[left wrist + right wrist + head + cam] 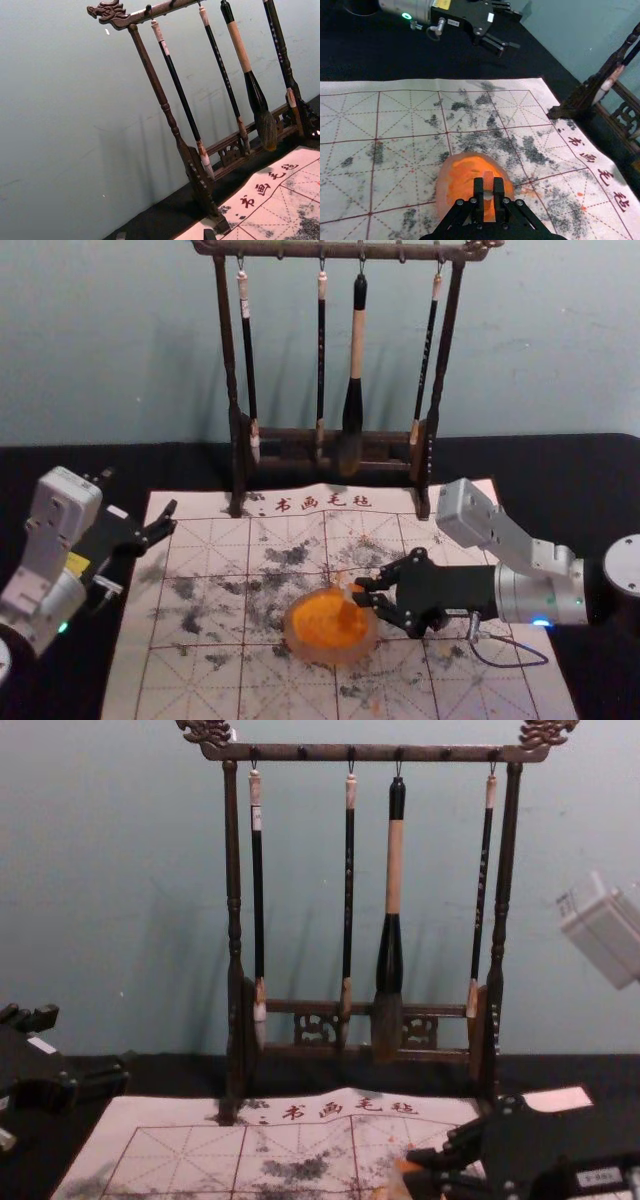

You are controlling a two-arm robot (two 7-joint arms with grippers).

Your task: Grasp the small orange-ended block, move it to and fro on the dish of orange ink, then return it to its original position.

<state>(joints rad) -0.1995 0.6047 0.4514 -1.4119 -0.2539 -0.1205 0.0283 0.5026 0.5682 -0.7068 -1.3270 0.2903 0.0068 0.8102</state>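
One small block (488, 177) is pinched in the right gripper (488, 187), over the right side of the dish (443, 186); stroke lightly, within its rim. The left gripper (518, 31), spread open, is left of the dish.

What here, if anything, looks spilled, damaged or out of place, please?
The writing mat has scattered dark smudges and a few small orange spots away from the dish; they look like stray ink. Nothing seems tipped or broken: the brushes hang on their rack.
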